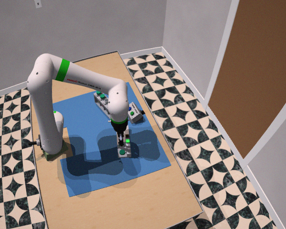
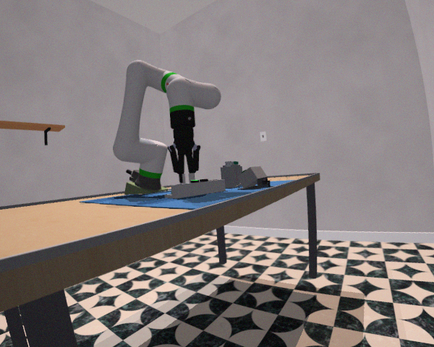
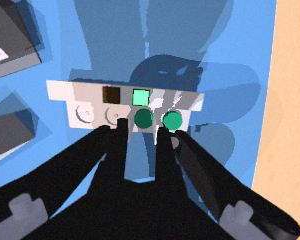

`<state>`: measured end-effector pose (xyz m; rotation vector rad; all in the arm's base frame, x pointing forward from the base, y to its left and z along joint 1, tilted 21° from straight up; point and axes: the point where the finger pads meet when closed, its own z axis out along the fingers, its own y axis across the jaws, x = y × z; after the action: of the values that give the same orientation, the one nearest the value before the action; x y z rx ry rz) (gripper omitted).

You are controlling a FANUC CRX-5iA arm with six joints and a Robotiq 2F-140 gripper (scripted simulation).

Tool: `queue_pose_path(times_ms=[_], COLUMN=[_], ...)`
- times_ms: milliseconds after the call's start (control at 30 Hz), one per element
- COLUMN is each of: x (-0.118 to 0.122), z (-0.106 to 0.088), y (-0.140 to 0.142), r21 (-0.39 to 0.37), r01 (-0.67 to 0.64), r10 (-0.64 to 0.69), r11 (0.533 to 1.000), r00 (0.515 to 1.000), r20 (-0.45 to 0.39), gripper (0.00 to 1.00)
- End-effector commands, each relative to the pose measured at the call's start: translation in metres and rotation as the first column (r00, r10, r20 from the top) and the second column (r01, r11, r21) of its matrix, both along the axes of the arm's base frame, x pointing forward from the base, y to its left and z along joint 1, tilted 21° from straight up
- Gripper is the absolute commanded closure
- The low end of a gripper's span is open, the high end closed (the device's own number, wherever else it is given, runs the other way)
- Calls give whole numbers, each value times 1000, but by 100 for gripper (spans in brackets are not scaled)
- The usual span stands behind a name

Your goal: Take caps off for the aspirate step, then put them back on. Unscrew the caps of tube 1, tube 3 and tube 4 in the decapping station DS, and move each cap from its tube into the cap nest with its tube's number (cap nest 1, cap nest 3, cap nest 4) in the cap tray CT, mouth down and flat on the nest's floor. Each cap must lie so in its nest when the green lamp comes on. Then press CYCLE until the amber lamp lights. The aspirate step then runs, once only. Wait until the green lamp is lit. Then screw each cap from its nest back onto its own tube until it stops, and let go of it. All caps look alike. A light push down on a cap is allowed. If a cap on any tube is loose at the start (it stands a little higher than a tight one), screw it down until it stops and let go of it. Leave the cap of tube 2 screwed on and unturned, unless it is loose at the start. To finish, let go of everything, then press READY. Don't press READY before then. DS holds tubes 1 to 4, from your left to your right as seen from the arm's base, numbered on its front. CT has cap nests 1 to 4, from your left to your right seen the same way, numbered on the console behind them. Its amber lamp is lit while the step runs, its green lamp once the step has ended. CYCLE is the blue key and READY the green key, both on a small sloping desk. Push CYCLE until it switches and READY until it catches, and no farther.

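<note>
The cap tray CT (image 1: 128, 148) (image 2: 210, 185) (image 3: 60, 90) lies on the blue mat. Its green lamp (image 1: 127, 140) (image 2: 194, 181) (image 3: 140, 96) is lit and its amber lamp (image 3: 110, 94) is dark. Green caps lie in nest 3 (image 3: 143, 119) and nest 4 (image 3: 172, 120) (image 1: 122, 151). Nests 1 (image 3: 82, 114) and 2 (image 3: 111, 114) are empty. My gripper (image 1: 119, 143) (image 2: 185, 177) (image 3: 143, 118) reaches straight down to the tray, its fingers closed on either side of the nest 3 cap. The decapping station DS (image 1: 100, 102) (image 2: 231, 173) shows green caps on its two far tubes (image 1: 98, 92) (image 1: 102, 96). The arm hides the rest of it.
The sloping desk (image 1: 136, 115) (image 2: 252, 175) with the blue CYCLE key (image 1: 129, 108) and green READY key (image 1: 131, 113) stands between DS and the tray, toward the table's right edge. The arm's base (image 1: 52, 148) stands on the left of the blue mat (image 1: 84, 115).
</note>
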<state>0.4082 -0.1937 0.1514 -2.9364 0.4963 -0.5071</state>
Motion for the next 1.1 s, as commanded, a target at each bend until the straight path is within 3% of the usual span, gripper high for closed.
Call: queue_pose_path(times_ms=[0,233,1067], x=[0,0,-40], z=[0,0,108], y=[0,0,-7], r21=[0,0,0], r01=[0,0,0], r10=[0,0,0], r11=[1000,1000,1000], r00=[1000,1000,1000], r20=[0,0,0], gripper=[100,100,100])
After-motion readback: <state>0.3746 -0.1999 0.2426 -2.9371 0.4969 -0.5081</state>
